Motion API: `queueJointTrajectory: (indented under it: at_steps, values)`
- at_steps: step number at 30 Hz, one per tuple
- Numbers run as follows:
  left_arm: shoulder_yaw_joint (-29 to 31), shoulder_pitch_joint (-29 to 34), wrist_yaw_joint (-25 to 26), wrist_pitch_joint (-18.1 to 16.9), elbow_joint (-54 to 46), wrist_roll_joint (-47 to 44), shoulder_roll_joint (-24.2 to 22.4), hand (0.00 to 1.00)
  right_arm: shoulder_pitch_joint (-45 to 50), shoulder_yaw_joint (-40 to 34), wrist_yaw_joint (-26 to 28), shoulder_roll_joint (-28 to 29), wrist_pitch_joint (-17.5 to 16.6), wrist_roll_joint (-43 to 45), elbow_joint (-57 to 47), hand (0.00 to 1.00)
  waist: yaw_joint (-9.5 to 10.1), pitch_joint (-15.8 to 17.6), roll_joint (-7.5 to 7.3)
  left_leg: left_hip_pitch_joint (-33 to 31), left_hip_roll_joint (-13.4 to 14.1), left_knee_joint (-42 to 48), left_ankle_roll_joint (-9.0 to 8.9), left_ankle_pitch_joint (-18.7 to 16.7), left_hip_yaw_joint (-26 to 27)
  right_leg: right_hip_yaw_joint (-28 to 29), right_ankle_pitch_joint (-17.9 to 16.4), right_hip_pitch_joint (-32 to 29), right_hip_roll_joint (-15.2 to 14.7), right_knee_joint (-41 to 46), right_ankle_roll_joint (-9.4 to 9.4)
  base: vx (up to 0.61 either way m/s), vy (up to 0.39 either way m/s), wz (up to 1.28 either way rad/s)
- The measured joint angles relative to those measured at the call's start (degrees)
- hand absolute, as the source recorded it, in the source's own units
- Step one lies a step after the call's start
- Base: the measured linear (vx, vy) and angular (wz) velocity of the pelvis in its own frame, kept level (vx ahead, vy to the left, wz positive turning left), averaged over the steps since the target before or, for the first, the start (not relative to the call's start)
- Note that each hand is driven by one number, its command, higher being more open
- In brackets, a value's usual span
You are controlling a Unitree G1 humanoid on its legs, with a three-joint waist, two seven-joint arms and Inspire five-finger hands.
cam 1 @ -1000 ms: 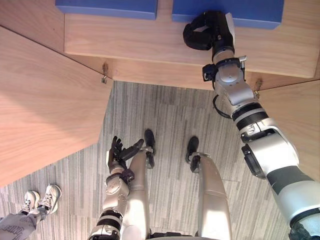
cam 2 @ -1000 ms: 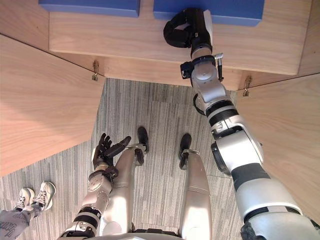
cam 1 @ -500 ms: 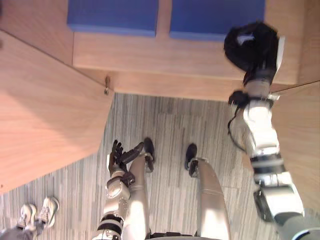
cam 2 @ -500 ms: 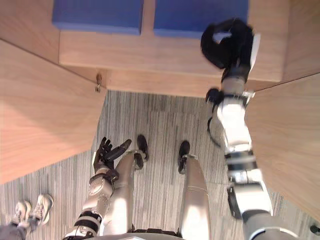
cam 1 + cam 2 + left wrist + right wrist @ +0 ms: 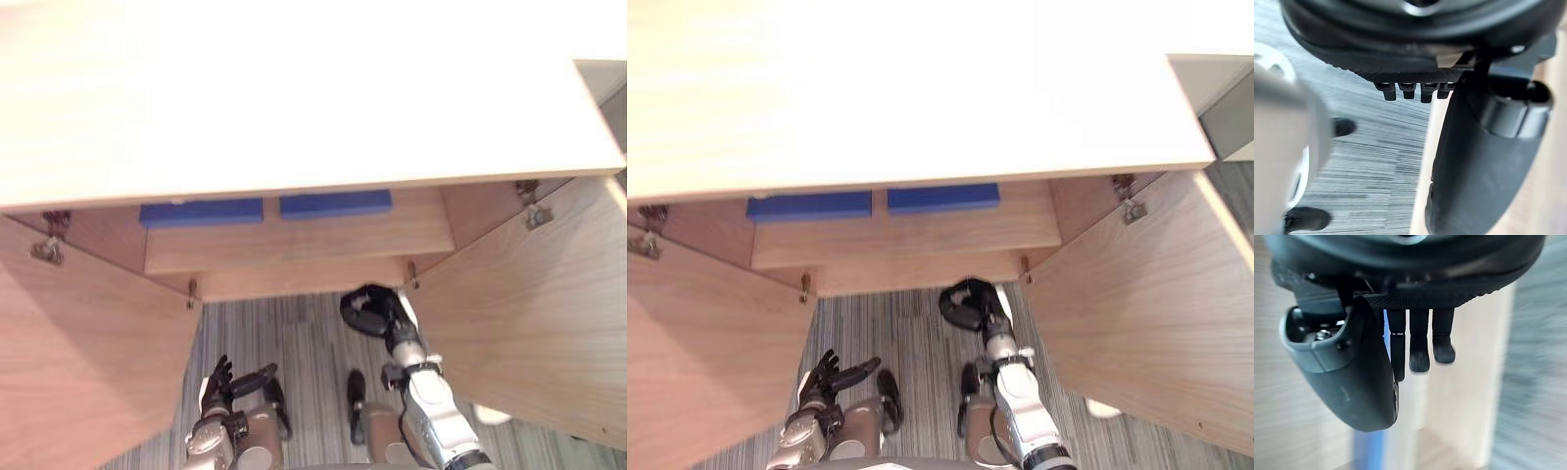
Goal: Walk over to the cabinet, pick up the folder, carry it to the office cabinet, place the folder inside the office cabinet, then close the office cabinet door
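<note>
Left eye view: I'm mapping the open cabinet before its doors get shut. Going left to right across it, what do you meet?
left cabinet door → left blue folder → right blue folder → right cabinet door

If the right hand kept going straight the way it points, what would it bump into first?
Probably the front edge of the shelf, just ahead of the right hand. The right folder lies farther back on it. Depth is hard to judge.

Blue folders (image 5: 201, 211) — mostly hidden beneath the cabinet top (image 5: 294, 98).
</note>
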Motion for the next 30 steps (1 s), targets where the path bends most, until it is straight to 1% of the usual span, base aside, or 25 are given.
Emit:
queueJointTrajectory:
  at_steps: [3, 7, 9, 14, 19, 22, 26, 28, 30]
  values:
    - [0.0, 0.3, -0.2, 0.0, 1.1, 1.6, 0.4, 1.0, -0.1, -7.1, -1.4, 1.6, 1.7, -0.3, 10.9, 1.0, -1.24, -2.0, 0.07, 3.9, -1.0, -3.9, -0.08, 1.1, 0.3, 0.2, 1.0, 3.4, -0.3, -2.9, 0.15, 0.06, 0.038, -0.05]
    - [0.0, 0.5, -0.8, 0.7, 2.3, 3.4, 0.2, 1.0, 0.0, -15.7, -3.9, 1.8, 3.1, 0.8, 19.3, 1.0, -1.48, -3.4, 0.08, 7.1, -1.9, -7.1, -0.16, 2.4, 0.4, 0.3, 1.4, 5.7, -0.4, -4.4, 0.16, 0.0, 0.023, -0.02]
    - [0.0, 0.8, -1.3, 1.0, 3.0, 4.1, 0.3, 1.0, 0.6, -17.9, -4.6, 1.3, 3.6, 1.3, 21.3, 1.0, -1.49, -4.2, 0.18, 8.1, -2.7, -8.8, -0.07, 3.5, 0.2, 0.2, 1.5, 6.3, -0.5, -4.8, 0.12, -0.06, 0.015, 0.06]
    - [0.0, 2.4, -1.4, 1.9, 4.3, 5.4, 0.3, 1.0, 2.7, -19.7, -4.9, 0.6, 4.7, 1.5, 23.2, 1.0, -1.48, -4.5, 0.28, 11.4, -3.8, -13.6, 0.22, 6.4, -0.9, -0.9, 1.8, 7.7, -0.7, -5.1, 0.18, -0.09, 0.009, 0.09]
    - [1.3, 3.9, -1.4, 2.4, 5.2, 5.4, 0.3, 1.0, 2.9, -22.5, -4.9, 0.6, 5.5, 2.7, 23.8, 1.0, -1.39, -4.8, 0.44, 12.5, -5.0, -13.9, 0.82, 6.9, -2.9, -2.2, 1.9, 9.9, -1.9, -5.6, 0.46, -0.09, 0.03, 0.19]
    - [2.3, 4.0, -1.4, 2.4, 6.0, 5.4, 0.5, 1.0, 2.7, -23.7, -4.9, 0.5, 5.5, 2.7, 24.3, 1.0, -1.22, -5.2, 0.55, 13.6, -5.6, -13.9, 0.91, 6.9, -3.6, -2.8, 1.8, 11.7, -2.6, -6.2, 0.53, -0.05, 0.035, 0.15]
    - [2.4, 4.4, -1.2, 2.4, 5.8, 5.5, 0.9, 1.0, 2.0, -23.8, -4.9, 0.5, 5.5, 2.7, 25.1, 1.0, -1.13, -5.3, 0.56, 13.8, -6.1, -13.9, 0.67, 6.6, -4.5, -3.6, 1.5, 12.5, -3.1, -6.4, 0.8, -0.04, 0.028, 0.15]
    - [2.4, 5.6, -1.2, 2.4, 3.6, 5.4, 0.8, 1.0, 2.1, -23.9, -4.9, 0.5, 5.5, 2.7, 25.1, 1.0, -1.11, -5.3, 0.57, 13.9, -6.3, -13.9, 0.79, 6.5, -5.2, -4.2, 1.4, 13.1, -3.3, -6.7, 1.04, -0.01, 0.011, 0.17]
    - [2.3, 7.9, -1.0, 2.4, -1.0, 5.3, 0.4, 1.0, 2.1, -24.2, -5.0, 0.5, 5.5, 2.7, 25.1, 1.0, -1.08, -5.3, 0.57, 13.9, -6.5, -13.9, 0.85, 6.5, -6.0, -4.9, 1.3, 13.7, -3.5, -7.0, 1.1, 0.02, 0.007, 0.19]
